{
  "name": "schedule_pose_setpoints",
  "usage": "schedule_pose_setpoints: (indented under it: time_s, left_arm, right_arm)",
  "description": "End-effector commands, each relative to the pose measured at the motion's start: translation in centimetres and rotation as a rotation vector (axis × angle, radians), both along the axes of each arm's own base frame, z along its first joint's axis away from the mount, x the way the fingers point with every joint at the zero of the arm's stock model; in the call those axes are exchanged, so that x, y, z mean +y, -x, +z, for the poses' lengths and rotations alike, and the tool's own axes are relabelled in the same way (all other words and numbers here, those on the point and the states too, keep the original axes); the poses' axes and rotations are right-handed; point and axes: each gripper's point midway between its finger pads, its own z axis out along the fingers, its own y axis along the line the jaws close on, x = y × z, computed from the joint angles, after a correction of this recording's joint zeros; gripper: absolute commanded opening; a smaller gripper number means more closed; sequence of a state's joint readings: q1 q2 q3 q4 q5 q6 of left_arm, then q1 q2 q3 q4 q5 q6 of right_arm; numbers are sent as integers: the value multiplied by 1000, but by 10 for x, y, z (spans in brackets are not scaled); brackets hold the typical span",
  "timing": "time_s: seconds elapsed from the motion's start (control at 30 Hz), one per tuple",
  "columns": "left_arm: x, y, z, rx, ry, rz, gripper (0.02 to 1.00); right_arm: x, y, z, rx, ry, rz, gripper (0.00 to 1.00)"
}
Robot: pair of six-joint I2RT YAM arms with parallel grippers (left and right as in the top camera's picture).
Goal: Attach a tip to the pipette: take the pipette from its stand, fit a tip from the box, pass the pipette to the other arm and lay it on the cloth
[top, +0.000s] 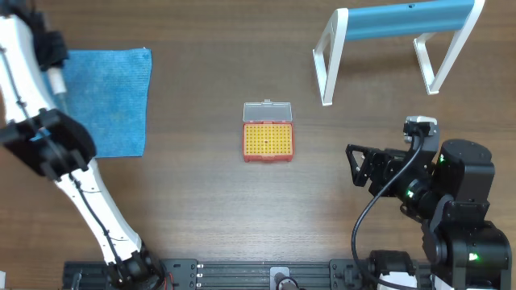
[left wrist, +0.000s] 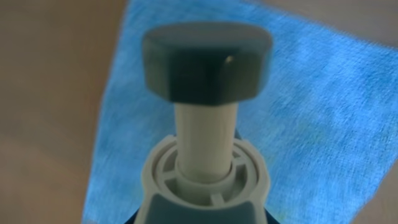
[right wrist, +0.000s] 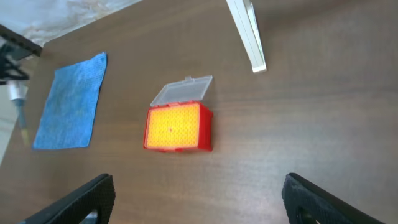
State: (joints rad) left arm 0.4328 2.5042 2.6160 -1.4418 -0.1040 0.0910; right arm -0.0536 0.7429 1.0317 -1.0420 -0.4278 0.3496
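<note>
The pipette (top: 56,80) hangs over the left edge of the blue cloth (top: 113,101), with my left gripper (top: 48,50) shut on it. Its grey plunger button (left wrist: 207,59) and white stem stand close in the left wrist view, with the cloth (left wrist: 323,93) beneath. From the right wrist view the pipette (right wrist: 15,99) shows far off beside the cloth (right wrist: 68,102), a thin yellowish tip (right wrist: 23,132) on its end. The red tip box (top: 268,142) with yellow tips and an opened clear lid sits mid-table. My right gripper (top: 352,165) stands open to the right of the box (right wrist: 177,127), holding nothing.
The white and blue pipette stand (top: 403,24) stands at the back right, one white leg (right wrist: 249,37) in the right wrist view. Bare brown table lies between the cloth, the box and the right arm.
</note>
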Motion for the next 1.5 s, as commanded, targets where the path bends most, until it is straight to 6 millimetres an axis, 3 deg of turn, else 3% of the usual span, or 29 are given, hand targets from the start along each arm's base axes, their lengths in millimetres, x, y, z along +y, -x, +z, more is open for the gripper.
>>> schedule_pose_setpoints:
  time_s: [0.03,0.1,0.37,0.7,0.87,1.1,1.13,1.17,1.23,1.37,1.5]
  left_arm:
    - [-44,-30,-41,64,-6,-235,27]
    - [-55,-39,-51,49,26,-275,29]
    - [-48,-28,-95,116,84,-246,27]
    - [-20,-16,-100,119,93,-189,29]
    - [-24,-12,-113,145,120,-190,27]
    - [-26,-9,-114,158,127,-189,27]
    - [-26,-9,-114,157,129,-178,279]
    - [-27,-8,-113,157,133,-152,792]
    - [-30,-3,-112,177,145,-142,809]
    - [-34,-4,-64,129,120,-152,851]
    - [-48,3,23,27,72,-176,855]
  right_arm:
    - [-3,6,-5,63,-39,-61,873]
    - [-3,7,-7,74,-45,-67,875]
    - [-3,7,-7,86,-60,-82,875]
    - [-3,7,-7,90,-68,-89,875]
    - [-3,7,-7,94,-76,-97,875]
    - [-4,7,-7,94,-75,-101,875]
    - [-4,7,-7,94,-75,-101,875]
    - [-4,7,-7,94,-75,-101,875]
    - [-4,7,-7,95,-75,-101,875]
    - [-4,7,-7,94,-75,-101,875]
    - [-8,1,-3,49,-39,-100,875]
